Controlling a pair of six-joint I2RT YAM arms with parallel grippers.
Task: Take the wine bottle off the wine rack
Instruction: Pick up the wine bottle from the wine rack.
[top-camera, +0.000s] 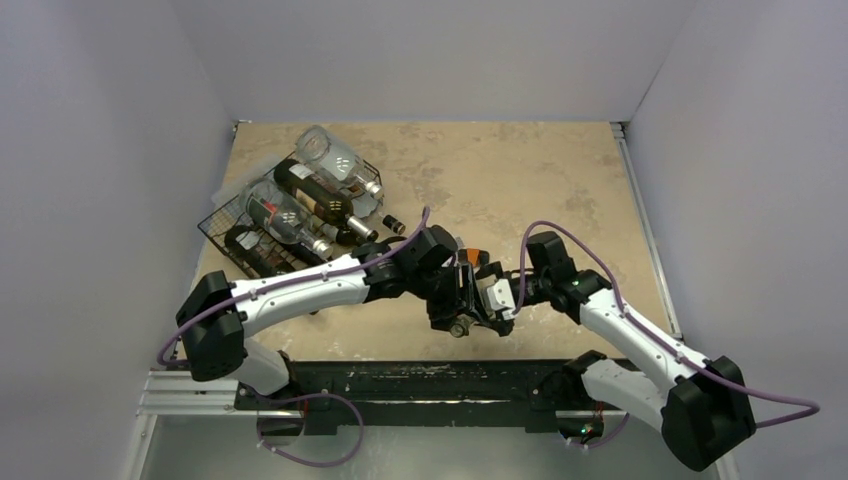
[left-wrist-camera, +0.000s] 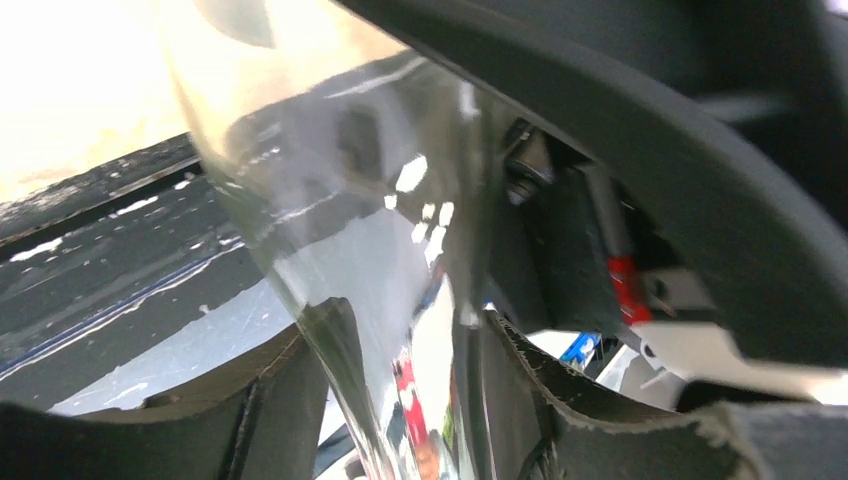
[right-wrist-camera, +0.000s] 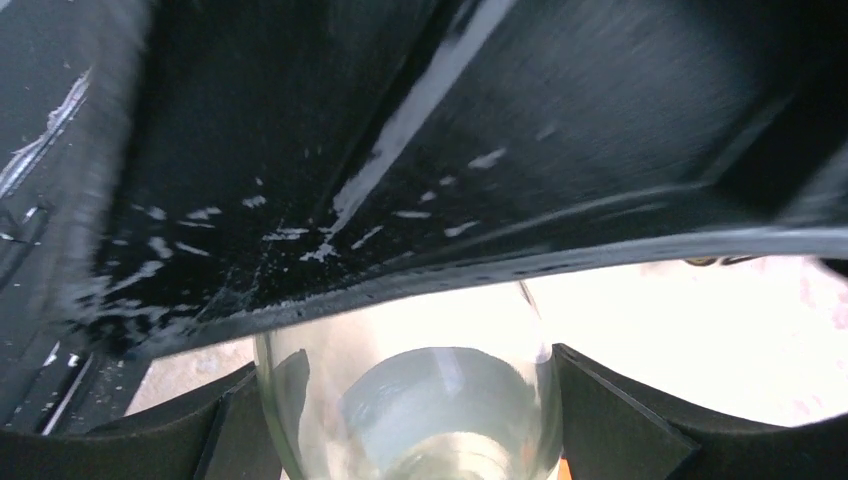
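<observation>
A clear wine bottle (left-wrist-camera: 350, 200), off the wine rack (top-camera: 222, 232) (other bottles lie there), hangs over the bench (top-camera: 520, 180) near its front edge. The left fingers (left-wrist-camera: 280, 395) are opening around its neck and the right fingers (right-wrist-camera: 620, 425) apparently clamp its body, bearing the weight.

A mottled beige tabletop (top-camera: 520, 170) bears a small dark cylinder (top-camera: 393, 224) — black rail (top-camera: 420, 382) along its near edge.

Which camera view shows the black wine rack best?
The top external view: it shows the wine rack at the far left of the table, with bottles lying on it. Both wrist views show none of it, only a clear bottle close up.
</observation>
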